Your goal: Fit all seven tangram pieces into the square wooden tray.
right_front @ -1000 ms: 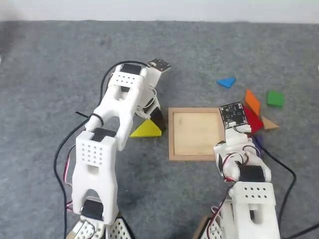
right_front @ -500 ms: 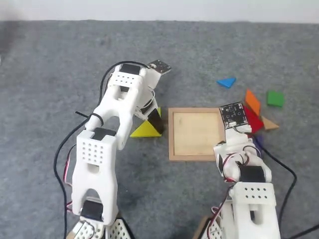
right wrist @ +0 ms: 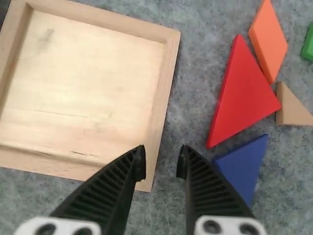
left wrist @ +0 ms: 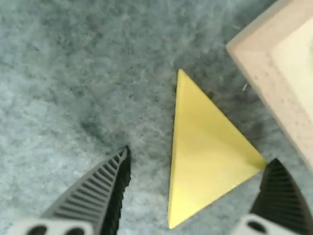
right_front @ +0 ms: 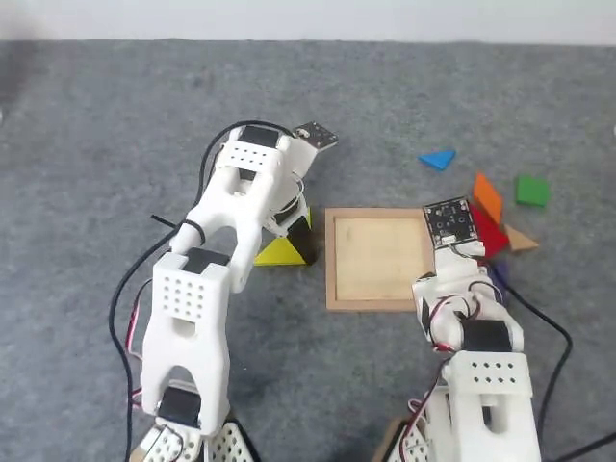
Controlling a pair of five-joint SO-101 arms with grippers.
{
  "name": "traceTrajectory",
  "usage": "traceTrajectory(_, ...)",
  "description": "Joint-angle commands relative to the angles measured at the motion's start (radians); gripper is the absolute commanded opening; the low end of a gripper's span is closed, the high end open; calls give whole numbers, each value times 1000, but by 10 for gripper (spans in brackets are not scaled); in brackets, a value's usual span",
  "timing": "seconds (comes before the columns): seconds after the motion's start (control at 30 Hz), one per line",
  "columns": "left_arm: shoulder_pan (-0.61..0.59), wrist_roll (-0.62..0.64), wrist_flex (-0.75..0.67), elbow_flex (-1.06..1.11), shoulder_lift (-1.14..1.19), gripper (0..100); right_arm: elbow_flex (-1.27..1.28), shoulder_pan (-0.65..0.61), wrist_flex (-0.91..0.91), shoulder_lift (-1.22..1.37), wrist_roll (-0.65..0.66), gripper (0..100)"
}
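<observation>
The tray [right_front: 332, 258] lies in the middle of the grey table [right_front: 96, 115]. Its floor is bare and no piece sits inside it. We judge the task to be at its very start: none of the seven pieces is placed, and all seven are left to fit.

We count one tray and seven pieces, each a different colour. The yellow triangle [left wrist: 205, 156] lies flat on the table just beside the tray's rim, on the left arm's side. The other six lie on the right arm's side:
- The red triangle [right wrist: 242, 93], the largest there, is near the tray's rim.
- The orange parallelogram [right wrist: 268, 39] is just beside the red triangle.
- The tan triangle [right wrist: 292, 107] is also just beside the red triangle.
- The dark blue triangle [right wrist: 242, 164] is just beside one of the red triangle's corners.
- The green square [right_front: 531, 190] is farther out.
- The light blue triangle [right_front: 438, 159], a small one, lies apart from the cluster and farthest from the arms.

We count two arms. The left end effector [left wrist: 198, 166] is low over the yellow triangle with its jaws spread wide, one on each side of the piece and not closed on it. We cannot tell whether either jaw touches it. The right end effector [right wrist: 161, 152] hangs above the tray's rim on the cluster side. Its jaws are a narrow gap apart and grip nothing.
</observation>
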Motion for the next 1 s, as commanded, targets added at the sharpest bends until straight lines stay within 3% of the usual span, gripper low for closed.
traceTrajectory(0.0,44,3,41,10,5,400,-9,-4,-18,-24,18,127)
traceTrajectory(0.27,64,5,112,-12,34,395,-9,-4,-18,-24,18,127)
traceTrajectory(0.5,55,11,224,-159,127,280,-9,-4,-16,-24,18,127)
traceTrajectory(0.97,55,41,226,-278,140,240,-9,-4,-16,-24,18,127)
